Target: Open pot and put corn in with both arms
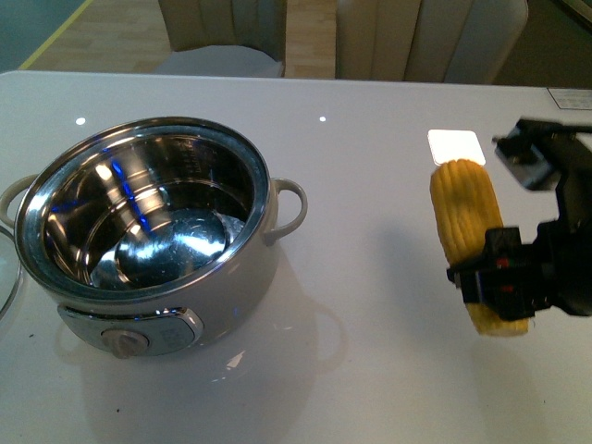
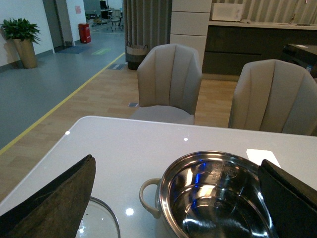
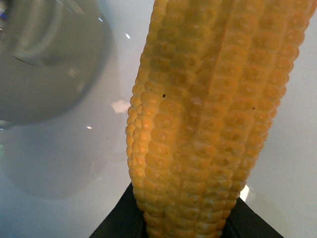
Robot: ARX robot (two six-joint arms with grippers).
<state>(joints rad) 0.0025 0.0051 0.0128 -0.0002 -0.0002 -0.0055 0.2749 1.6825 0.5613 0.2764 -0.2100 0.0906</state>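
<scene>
The right tool (image 1: pixel 495 276) is clenching the corn (image 1: pixel 462 208) across its nearer third, with black fingers pressing on both sides of the cob. The right arm is reaching in from the right edge of the front view, roughly level over the counter (image 1: pixel 370 370). The cob's long axis is running mostly away from the robot, its broad blunt end pointing to the far side and leaning slightly left, and its narrower end sticking out toward the robot past the fingers. In the right wrist view the corn (image 3: pixel 208 114) is filling the picture lengthwise. It is sitting well apart from the pot (image 1: pixel 250 277), on the pot's right. The left tool (image 2: pixel 177 159) is hanging released, its fingers (image 2: pixel 54 203) spread wide on the robot's side of the pot's (image 2: pixel 163 188) open steel bowl, with a glass lid (image 2: pixel 101 218) lying just beside the pot.
</scene>
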